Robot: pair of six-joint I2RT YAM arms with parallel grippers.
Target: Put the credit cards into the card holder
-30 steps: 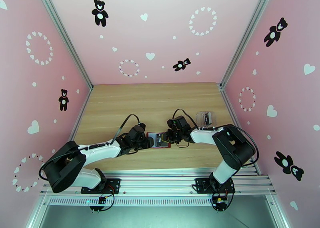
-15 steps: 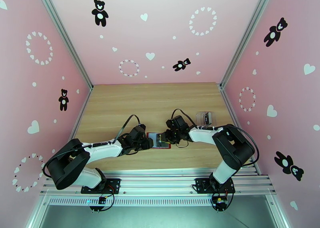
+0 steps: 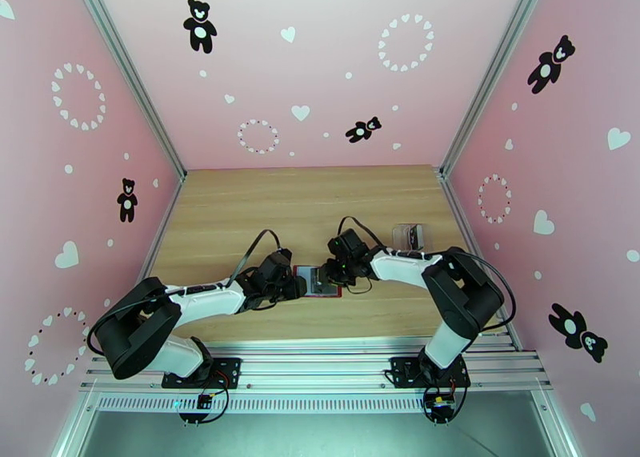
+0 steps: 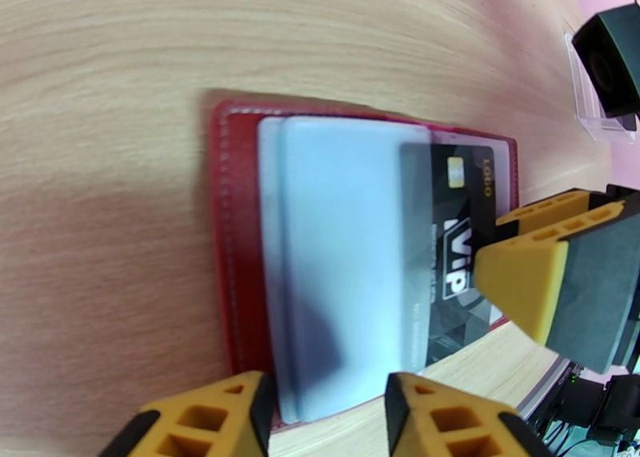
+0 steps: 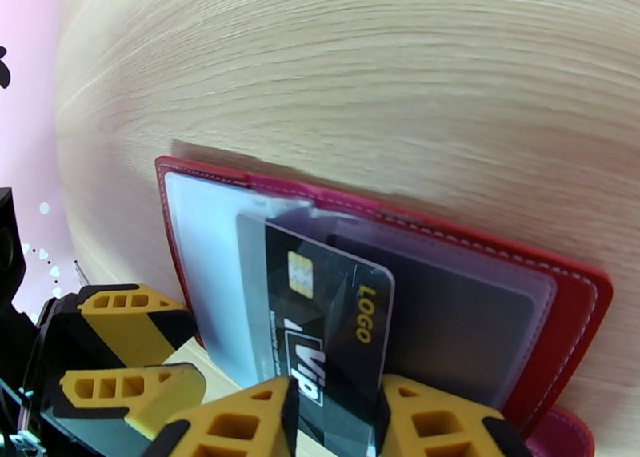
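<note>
The left arm (image 3: 200,298) lies low, stretched across the wooden table (image 3: 240,210) toward its middle. The right arm (image 3: 408,268) folds at the elbow and reaches leftward to meet it. Between them the dark red card holder (image 3: 317,284) lies open and flat. The left gripper (image 4: 326,418) has its jaws apart, straddling the holder's left edge. A black VIP credit card (image 5: 328,322) sits partway in a frosted pocket (image 4: 344,274), its free end between the fingertips of the right gripper (image 5: 336,422). Whether they clamp it I cannot tell.

Card holder (image 4: 232,234) open on table (image 4: 120,50); black card (image 4: 452,234) half in pocket; left end effector (image 4: 324,418) straddles holder's edge.
</note>
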